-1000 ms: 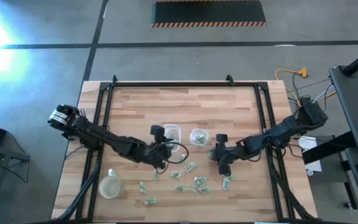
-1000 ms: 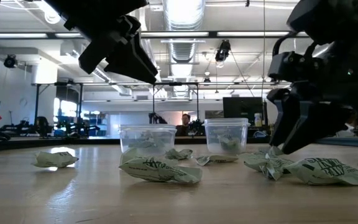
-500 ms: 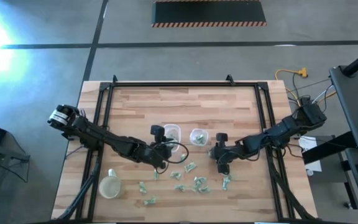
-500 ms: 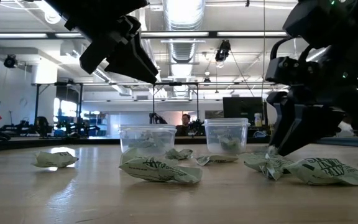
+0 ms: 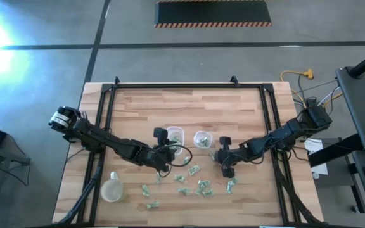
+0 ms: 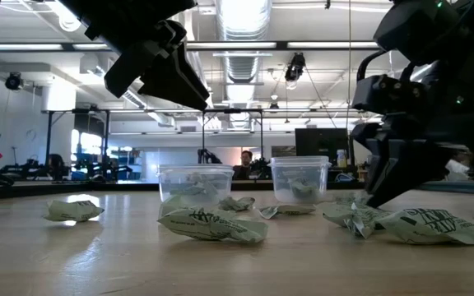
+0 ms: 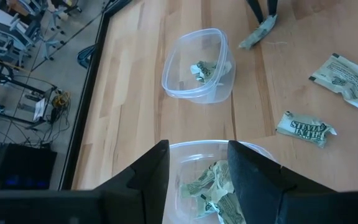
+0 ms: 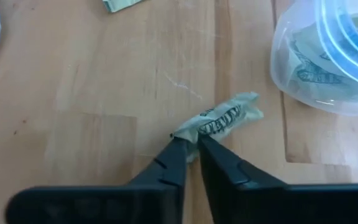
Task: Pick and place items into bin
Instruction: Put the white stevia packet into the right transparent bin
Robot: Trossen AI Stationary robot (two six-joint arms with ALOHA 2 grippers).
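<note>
From the high view I see the right pincer (image 5: 227, 170) low at centre-right of the desk (image 5: 138, 107), just below the right-hand clear bin (image 5: 202, 139), while the left pincer (image 5: 170, 152) sits over the left-hand bin (image 5: 175, 134); loose packets (image 5: 195, 185) are scattered lower centre. In the low view the right pincer (image 6: 377, 197) touches down at right among crumpled packets, both bins standing mid-frame. My left wrist view shows the left pincer (image 7: 197, 171) partly open above a bin that already holds packets. My right wrist view shows the right pincer (image 8: 190, 144) narrowed onto one end of a packet (image 8: 219, 121), whose long axis runs from frame centre toward upper right, pointing at the bin. I judge the grip shallow: only a corner is pinched, so the packet could slip free on lifting.
</note>
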